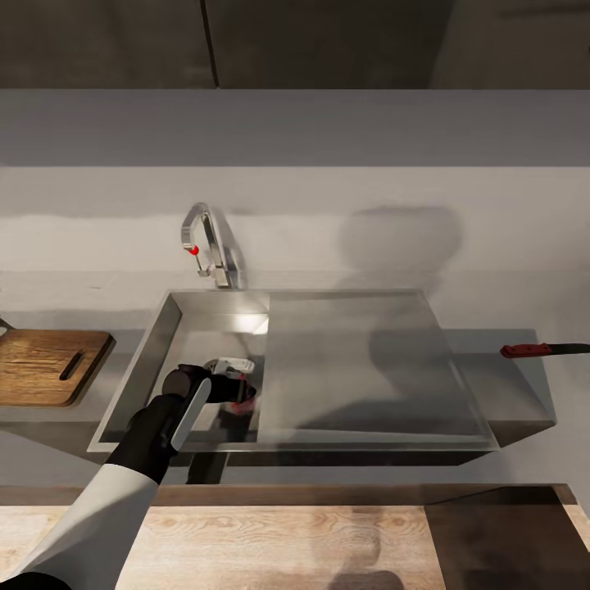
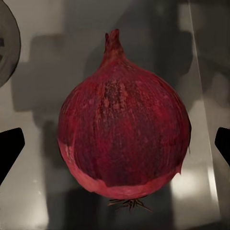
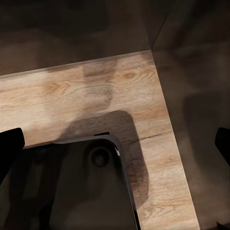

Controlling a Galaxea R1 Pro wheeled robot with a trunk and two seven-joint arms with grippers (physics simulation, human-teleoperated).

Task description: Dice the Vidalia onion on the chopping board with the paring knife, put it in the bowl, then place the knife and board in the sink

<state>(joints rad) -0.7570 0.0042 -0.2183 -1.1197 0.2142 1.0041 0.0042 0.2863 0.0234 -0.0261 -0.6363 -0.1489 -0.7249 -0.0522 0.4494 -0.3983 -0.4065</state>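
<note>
- The countertop (image 1: 98,283), a long grey worktop, runs across the middle of the head view below a pale wall.
- The sink (image 1: 352,360) is set into it at centre, basin on the left, flat drainboard on the right.
- The chopping board (image 1: 45,366) lies at the far left edge.
- The paring knife (image 1: 541,350) lies at the far right, red handle pointing left.
</note>
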